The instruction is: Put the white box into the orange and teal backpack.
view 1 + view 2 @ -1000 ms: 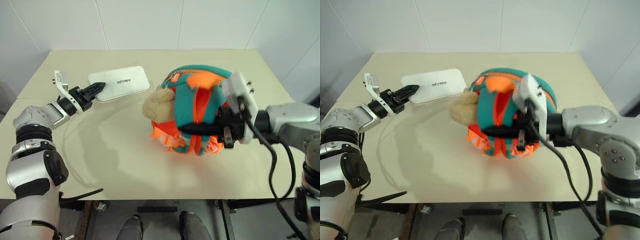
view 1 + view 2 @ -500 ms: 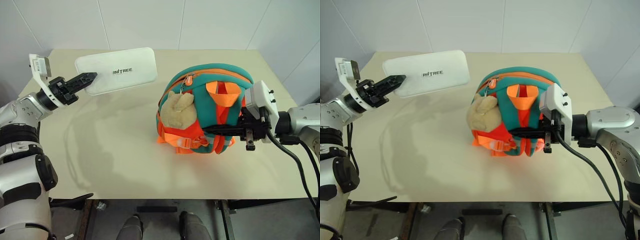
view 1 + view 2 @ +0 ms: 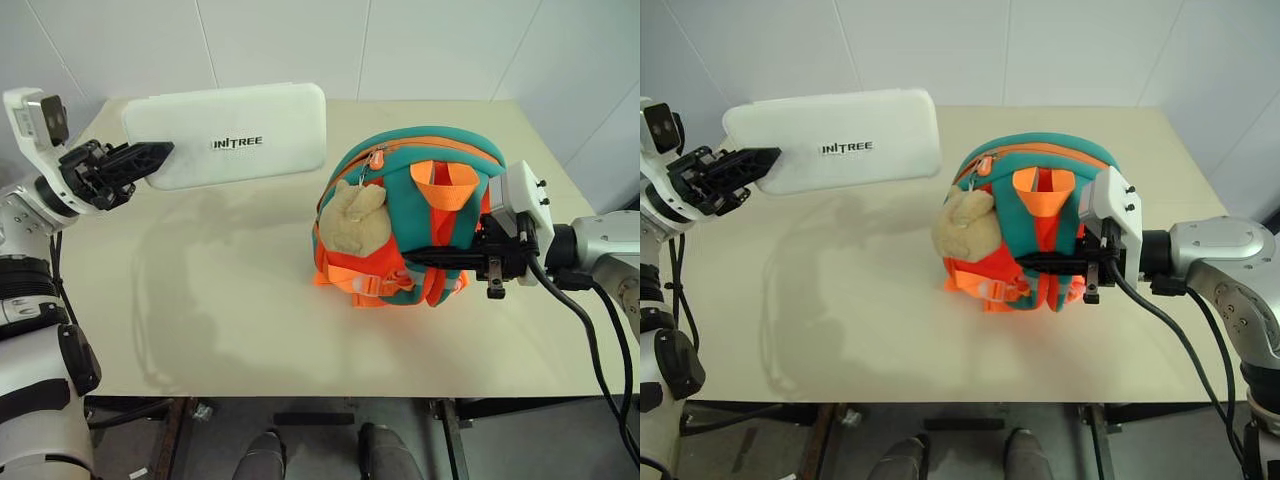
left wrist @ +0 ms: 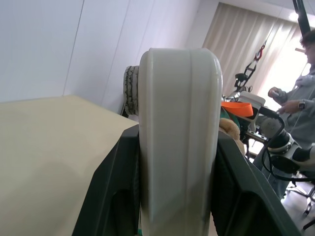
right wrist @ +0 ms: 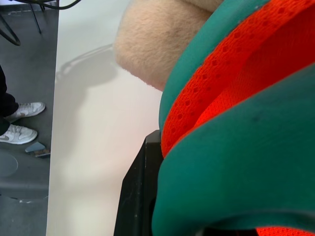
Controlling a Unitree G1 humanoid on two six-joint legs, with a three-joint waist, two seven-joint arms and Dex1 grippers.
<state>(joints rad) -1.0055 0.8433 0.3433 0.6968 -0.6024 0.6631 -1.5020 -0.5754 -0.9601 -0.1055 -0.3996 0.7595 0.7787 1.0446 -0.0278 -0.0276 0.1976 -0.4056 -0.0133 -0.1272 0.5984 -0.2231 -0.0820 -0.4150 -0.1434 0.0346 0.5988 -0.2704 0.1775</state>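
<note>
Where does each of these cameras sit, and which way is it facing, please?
Left eye and right eye views: on the head, looking forward and down at the table; both arms show, left gripper holding the white box aloft, right gripper shut on the orange and teal backpack.
Left wrist view: looks along the box's edge between its fingers.
Right wrist view: against the backpack, one black finger showing.
Shared: both wrist views catch the plush toy head.
</note>
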